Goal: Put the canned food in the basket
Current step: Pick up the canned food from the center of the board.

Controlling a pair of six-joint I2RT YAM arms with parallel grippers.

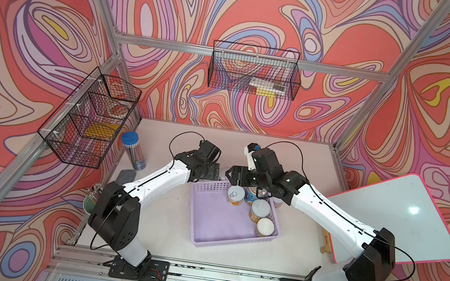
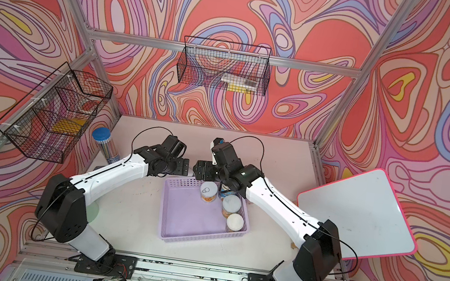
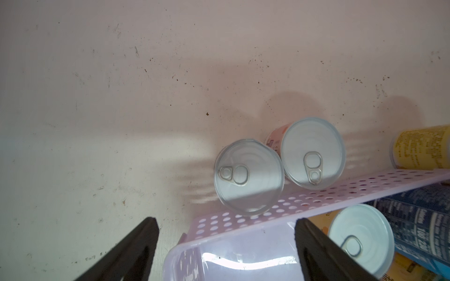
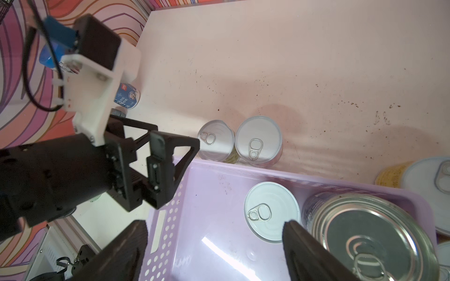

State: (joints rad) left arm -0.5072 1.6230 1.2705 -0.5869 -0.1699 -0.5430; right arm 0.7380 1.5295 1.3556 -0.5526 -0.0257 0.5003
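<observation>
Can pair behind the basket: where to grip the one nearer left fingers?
The can stands upright, lid up: probably come from above. Pinch its upper side wall, left fingers toward and away from the basket; the neighbour can crowds its side.

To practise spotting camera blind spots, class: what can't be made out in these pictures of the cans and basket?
- Blue-label can: in both top views, mostly covered by the right arm.
- Two cans beyond the lilac basket: in both top views, nearly hidden under the left arm and right arm.
- Yellow-label can: right wrist view, cut off by the frame edge.
- Wall wire basket's contents: too small, blurred behind mesh.
</observation>
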